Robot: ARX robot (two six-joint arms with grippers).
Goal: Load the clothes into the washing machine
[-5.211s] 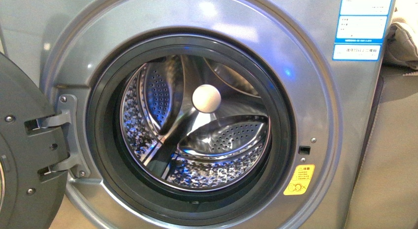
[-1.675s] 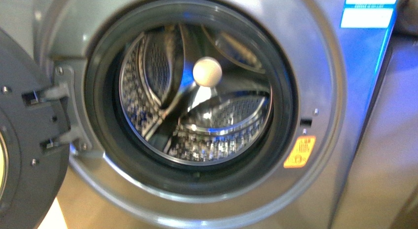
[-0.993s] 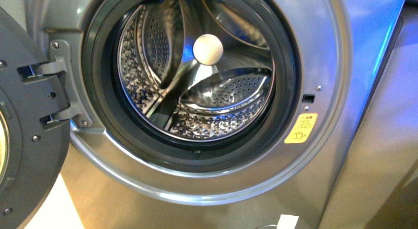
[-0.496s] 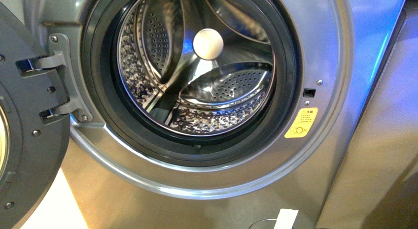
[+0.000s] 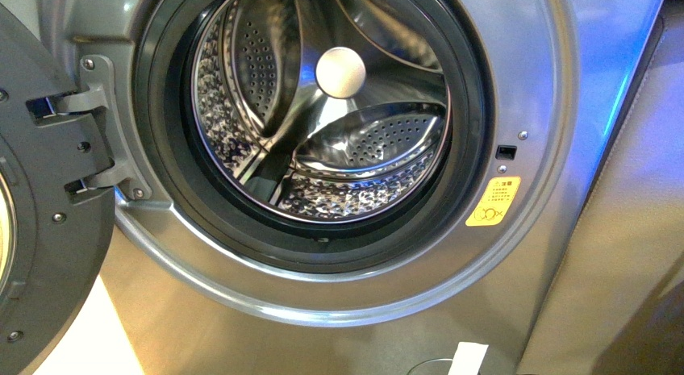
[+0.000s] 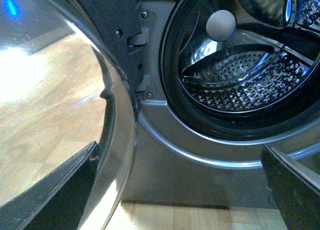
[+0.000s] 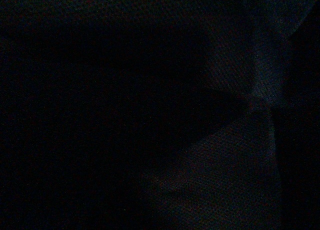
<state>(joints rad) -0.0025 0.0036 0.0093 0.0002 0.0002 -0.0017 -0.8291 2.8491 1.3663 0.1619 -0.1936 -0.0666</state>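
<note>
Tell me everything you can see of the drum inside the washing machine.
The drum is shiny perforated steel, seen through the open porthole of the silver-grey washing machine. It has raised paddles with holes and a pale round cap at its back centre. A dark rubber gasket rings its mouth. It looks empty inside.

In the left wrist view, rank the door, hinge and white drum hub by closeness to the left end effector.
1. Door, alongside the left end effector.
2. Hinge, at the porthole's edge.
3. White drum hub, deep inside.
</note>
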